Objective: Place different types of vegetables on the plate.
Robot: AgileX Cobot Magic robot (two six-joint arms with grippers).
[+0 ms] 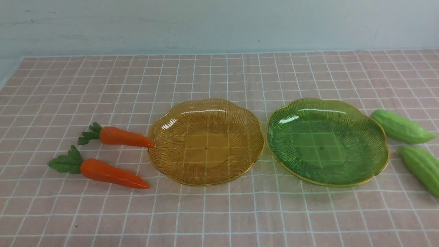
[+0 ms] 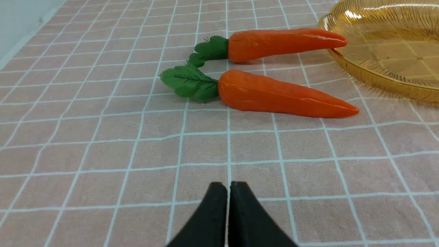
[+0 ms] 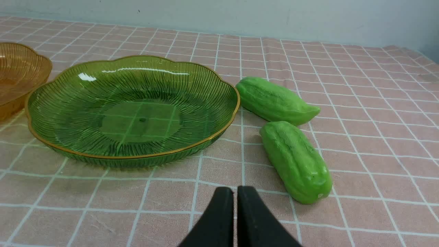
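Staging: amber plate and green plate both bare.
Carrots: far carrot and near carrot toward the left edge of the worktop, far tip at the amber plate's rim; left arm's share, I'd judge.
Gourds: far gourd and near gourd by the right edge beside the green plate; right arm's side.
Left gripper: jaws pressed together, empty, short of near carrot.
Right gripper: pressed together, empty, close to near gourd.

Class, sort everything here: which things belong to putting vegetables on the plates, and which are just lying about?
Belongs to the job: far carrot, near carrot, far gourd, near gourd, amber plate, green plate.
Just lying about: checked tablecloth, back wall.
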